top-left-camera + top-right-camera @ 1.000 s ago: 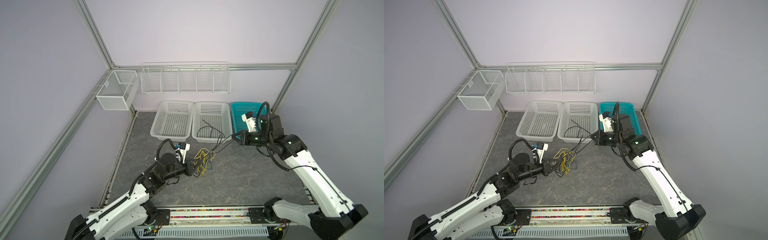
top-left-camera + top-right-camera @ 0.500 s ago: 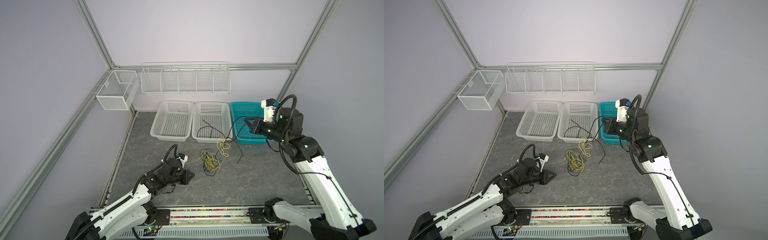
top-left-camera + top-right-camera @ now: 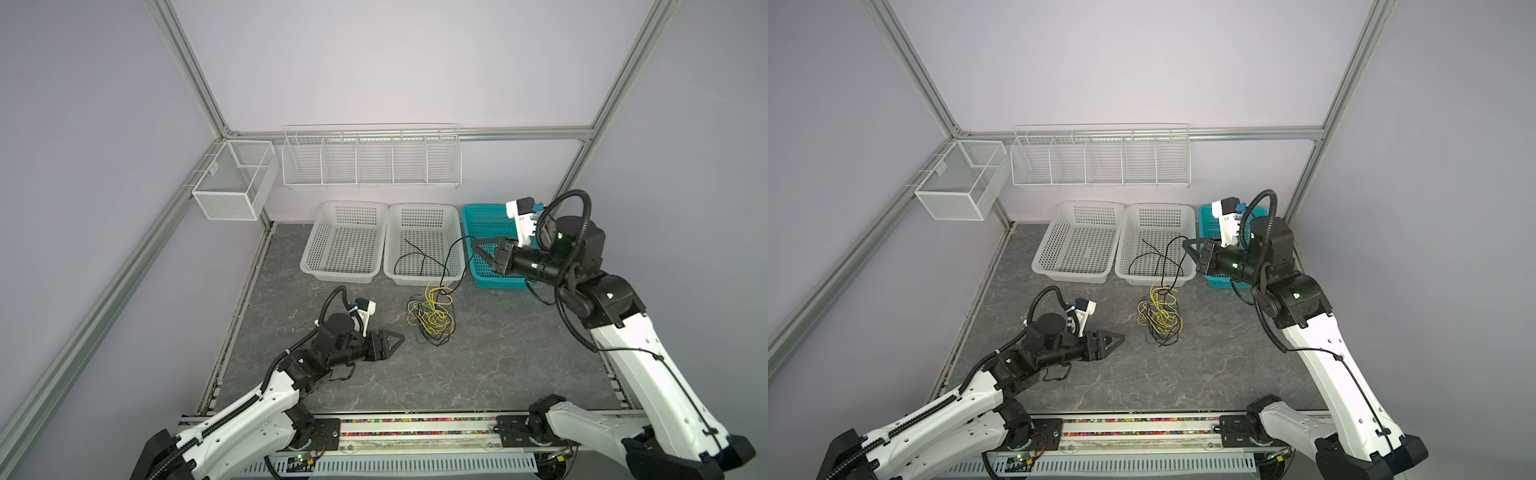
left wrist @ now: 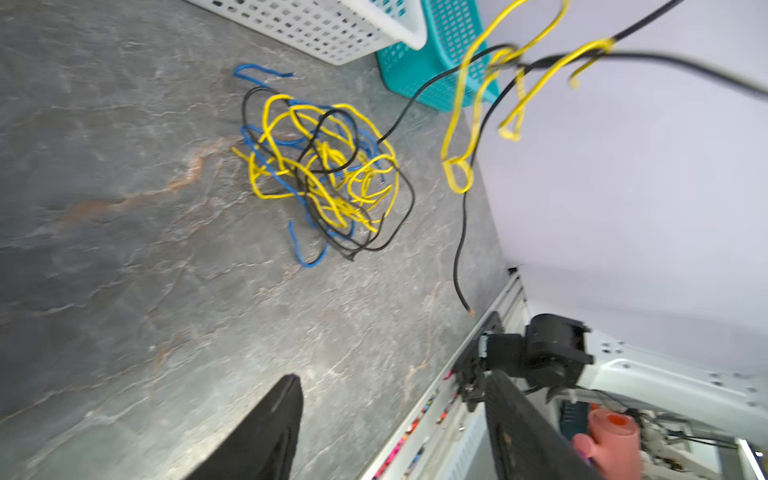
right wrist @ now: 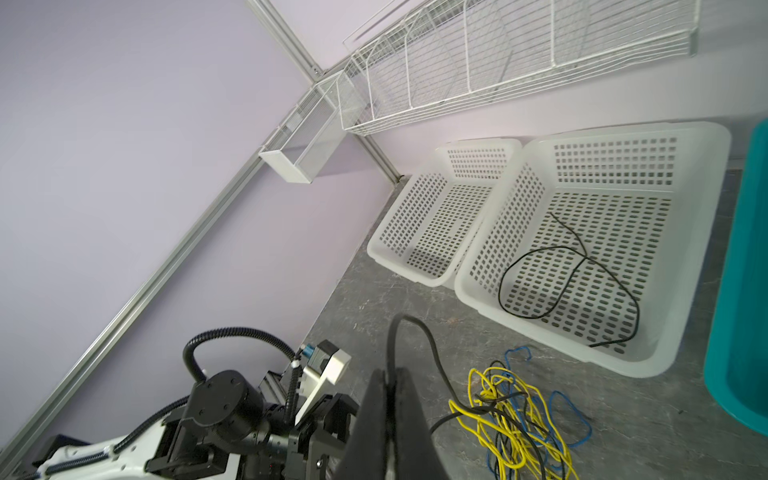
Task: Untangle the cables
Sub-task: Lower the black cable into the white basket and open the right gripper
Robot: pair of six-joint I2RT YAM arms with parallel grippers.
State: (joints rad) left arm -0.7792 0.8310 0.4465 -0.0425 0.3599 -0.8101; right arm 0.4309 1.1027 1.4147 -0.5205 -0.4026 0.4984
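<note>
The cables lie as a tangle (image 3: 430, 318) (image 3: 1160, 318) of yellow, blue and black wire on the grey table, in front of the white baskets. My right gripper (image 3: 473, 245) (image 3: 1185, 242) (image 5: 386, 372) hangs above the basket fronts, shut on a black cable (image 3: 451, 259) that climbs out of the tangle (image 5: 511, 419) and drags yellow loops (image 4: 457, 124) up with it. A second black cable (image 3: 415, 257) (image 5: 569, 274) rests in the middle white basket. My left gripper (image 3: 401, 336) (image 3: 1121, 337) (image 4: 392, 376) stands open and empty, just left of the tangle (image 4: 324, 174).
Two white baskets (image 3: 349, 204) (image 3: 424, 205) and a teal basket (image 3: 484, 206) line the back of the table. A wire rack (image 3: 370, 158) and a mesh box (image 3: 232, 183) hang on the walls. The rail with the arm bases (image 3: 415, 424) runs along the front.
My left gripper came down a little and opened. My right gripper pulled the black cable up.
</note>
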